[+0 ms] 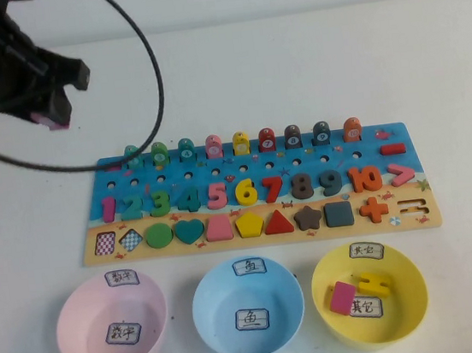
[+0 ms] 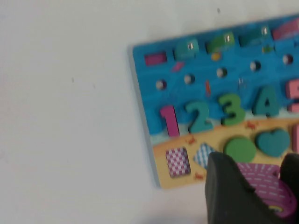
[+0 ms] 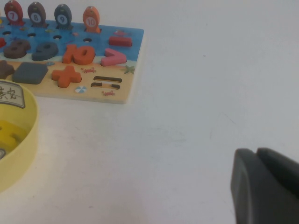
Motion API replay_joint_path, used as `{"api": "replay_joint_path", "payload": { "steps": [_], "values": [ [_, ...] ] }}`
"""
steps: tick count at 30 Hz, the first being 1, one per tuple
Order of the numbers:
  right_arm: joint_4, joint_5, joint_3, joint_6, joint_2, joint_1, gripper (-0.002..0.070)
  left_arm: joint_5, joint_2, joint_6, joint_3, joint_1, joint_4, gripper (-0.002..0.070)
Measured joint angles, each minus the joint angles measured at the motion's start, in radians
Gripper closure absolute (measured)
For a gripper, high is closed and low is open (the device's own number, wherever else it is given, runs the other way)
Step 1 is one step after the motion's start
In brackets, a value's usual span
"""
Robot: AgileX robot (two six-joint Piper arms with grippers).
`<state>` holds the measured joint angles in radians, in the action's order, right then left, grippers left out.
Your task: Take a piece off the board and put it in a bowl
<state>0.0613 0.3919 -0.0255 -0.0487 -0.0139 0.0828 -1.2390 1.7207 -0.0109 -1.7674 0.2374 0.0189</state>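
One piece (image 1: 58, 123), small and magenta-pink, is pinched in the left gripper (image 1: 52, 113), raised over bare table beyond the board's (image 1: 255, 193) far left corner, well apart from the light blue bowl (image 1: 248, 310). Treat the piece as light, rigid and smooth; judge it prone to slipping, so keep the flat sides clamped. The right gripper (image 3: 266, 186) hovers low over the table to the board's right, fingers pressed together, holding nothing.

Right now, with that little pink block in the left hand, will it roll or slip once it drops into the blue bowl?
The pink block, pinched in the raised left hand, looks stiff and light. Its rounded top may let it rock. The blue bowl has smooth sloping walls, so it would probably slide to the middle.
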Motion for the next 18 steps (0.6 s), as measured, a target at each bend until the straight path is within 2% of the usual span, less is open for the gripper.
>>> {"api": "replay_joint_path", "payload": {
  "steps": [10,18],
  "values": [
    [0.0,0.0,0.0,0.0,0.0,0.0,0.0694,0.038,-0.363,0.011,0.493,0.002,0.007,0.048],
    [0.0,0.0,0.0,0.0,0.0,0.0,0.0694,0.062,-0.45,-0.014,0.716,0.011,0.084,0.048]
  ]
}}
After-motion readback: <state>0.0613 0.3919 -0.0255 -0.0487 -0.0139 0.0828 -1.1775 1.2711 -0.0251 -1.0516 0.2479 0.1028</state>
